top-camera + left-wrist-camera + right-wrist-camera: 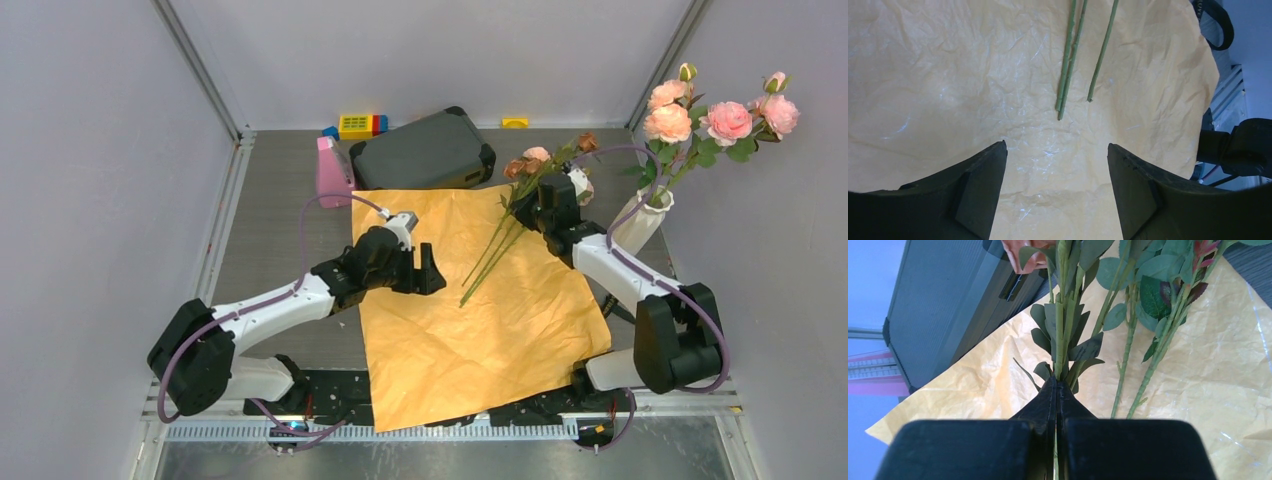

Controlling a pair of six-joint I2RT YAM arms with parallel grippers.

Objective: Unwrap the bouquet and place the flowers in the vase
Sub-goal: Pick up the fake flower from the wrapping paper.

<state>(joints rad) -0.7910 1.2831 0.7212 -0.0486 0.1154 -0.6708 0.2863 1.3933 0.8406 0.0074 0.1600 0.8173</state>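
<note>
The bouquet's orange paper (480, 330) lies spread flat on the table. A few flowers (528, 165) lie across its far right part, with their long green stems (492, 255) pointing toward the middle. My right gripper (535, 203) is shut on one leafy stem (1060, 325), its fingertips (1056, 382) pressed together, and two more stems (1128, 355) lie just to the right of it. The white vase (640, 225) stands at the right edge and holds several pink roses (700, 115). My left gripper (432, 270) hovers open over the paper (948, 75), just short of the stem ends (1068, 75).
A dark grey case (425, 150) lies behind the paper. A pink wedge-shaped object (332, 170) stands to the left of the case, with coloured blocks (360, 125) at the back wall. A black band with pale lettering (1217, 22) lies off the paper's right edge.
</note>
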